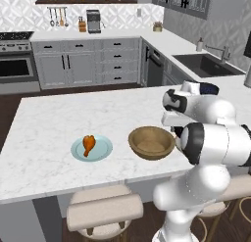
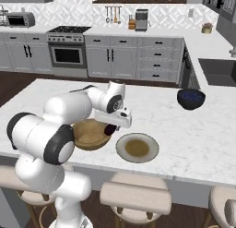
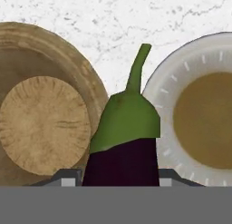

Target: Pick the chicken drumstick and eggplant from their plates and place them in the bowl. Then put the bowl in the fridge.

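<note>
My gripper (image 3: pixel 118 178) is shut on the eggplant (image 3: pixel 122 157), dark purple with a green cap and stem. It hangs above the gap between the wooden bowl (image 3: pixel 84 78) and the beige plate (image 3: pixel 162 98). In the right base view the gripper (image 2: pixel 112 128) holds the eggplant (image 2: pixel 110 129) at the bowl's (image 2: pixel 87 138) right rim, left of the beige plate (image 2: pixel 121 147). The bowl (image 1: pixel 147 132) is empty. The chicken drumstick (image 1: pixel 88 144) lies on the light-blue plate (image 1: pixel 105 151) to the bowl's left. The fridge is out of view.
A dark blue bowl (image 2: pixel 191 98) stands farther back on the island counter (image 2: pixel 193 130). Stools (image 1: pixel 104 210) line the counter's near edge. A sink (image 1: pixel 206 64) is set in the back right counter, and an oven (image 2: pixel 67 54) stands along the back wall.
</note>
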